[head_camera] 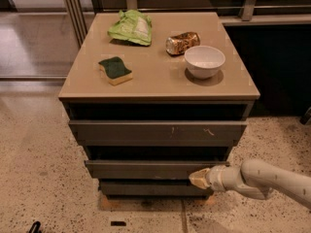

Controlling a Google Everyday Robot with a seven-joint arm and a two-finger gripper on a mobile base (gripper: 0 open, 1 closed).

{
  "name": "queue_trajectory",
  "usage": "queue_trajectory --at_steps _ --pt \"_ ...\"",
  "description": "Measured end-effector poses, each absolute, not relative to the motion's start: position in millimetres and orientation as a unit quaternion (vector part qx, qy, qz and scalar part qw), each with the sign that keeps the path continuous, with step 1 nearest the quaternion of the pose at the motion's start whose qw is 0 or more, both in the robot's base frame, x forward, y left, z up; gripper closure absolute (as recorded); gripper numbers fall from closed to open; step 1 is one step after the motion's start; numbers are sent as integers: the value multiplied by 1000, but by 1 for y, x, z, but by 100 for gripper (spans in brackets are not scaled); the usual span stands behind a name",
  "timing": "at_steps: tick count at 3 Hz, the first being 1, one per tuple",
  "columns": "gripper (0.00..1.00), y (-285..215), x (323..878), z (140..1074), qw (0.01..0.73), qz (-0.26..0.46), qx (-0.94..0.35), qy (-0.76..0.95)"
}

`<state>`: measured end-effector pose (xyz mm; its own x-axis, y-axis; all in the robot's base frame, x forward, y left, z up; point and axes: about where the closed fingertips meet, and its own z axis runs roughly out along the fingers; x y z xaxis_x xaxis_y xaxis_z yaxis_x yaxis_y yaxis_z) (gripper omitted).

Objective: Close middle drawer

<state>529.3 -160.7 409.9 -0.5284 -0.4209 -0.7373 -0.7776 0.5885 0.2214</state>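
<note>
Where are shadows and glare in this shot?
Camera view: dark shadow fills the gap above the middle drawer; the bowl casts a soft shadow on the cabinet top; pale glare on the floor upper left; the gripper, at the middle drawer's right front, is well lit.

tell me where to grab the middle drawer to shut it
The middle drawer has a plain front with no handle, so probably grip its top edge, exposed by the dark gap above, coming from the front and above, or just push the flat face. The gripper sits at the front's right end.
</note>
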Motion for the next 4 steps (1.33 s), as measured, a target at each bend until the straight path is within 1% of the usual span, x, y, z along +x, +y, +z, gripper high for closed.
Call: queue_trajectory --at_steps 2,4 --pt "100 -158 549 405 302 268 -390 828" --pt "100 -161 553 408 304 248 -386 835"
